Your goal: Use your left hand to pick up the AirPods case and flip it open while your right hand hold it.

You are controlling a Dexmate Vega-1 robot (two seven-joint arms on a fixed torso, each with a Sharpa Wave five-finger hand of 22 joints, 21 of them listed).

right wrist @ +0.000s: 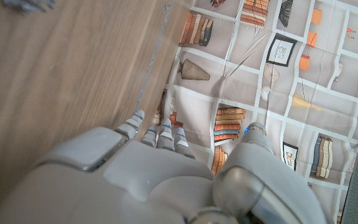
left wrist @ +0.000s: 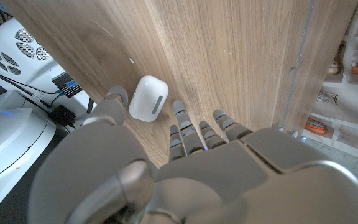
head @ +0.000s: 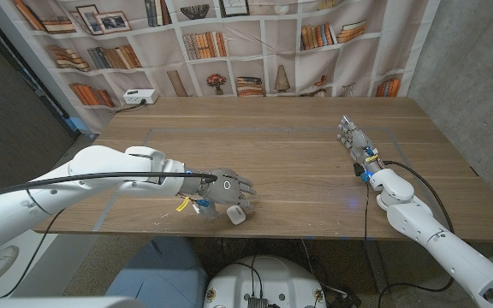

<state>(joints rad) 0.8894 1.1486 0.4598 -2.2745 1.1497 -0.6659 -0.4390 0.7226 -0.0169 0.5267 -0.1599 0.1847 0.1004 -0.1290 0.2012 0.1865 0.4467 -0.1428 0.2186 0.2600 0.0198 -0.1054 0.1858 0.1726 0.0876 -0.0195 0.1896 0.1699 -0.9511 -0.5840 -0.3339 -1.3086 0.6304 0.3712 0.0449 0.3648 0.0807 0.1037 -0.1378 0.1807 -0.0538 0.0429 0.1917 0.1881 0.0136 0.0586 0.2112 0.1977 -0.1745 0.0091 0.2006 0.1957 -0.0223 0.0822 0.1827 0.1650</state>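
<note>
While lying near the front edge of the wooden tabletop (head: 272, 145), white AirPods case (head: 236, 216) sits just beside the left hand (head: 225, 190), thumb and fingers (left wrist: 180, 118) spread on either side of it, grasping nothing. Well apart across the tabletop, right hand (head: 352, 137) poised with fingers extended and empty, before a bookshelf-print backdrop (head: 229, 43).
</note>
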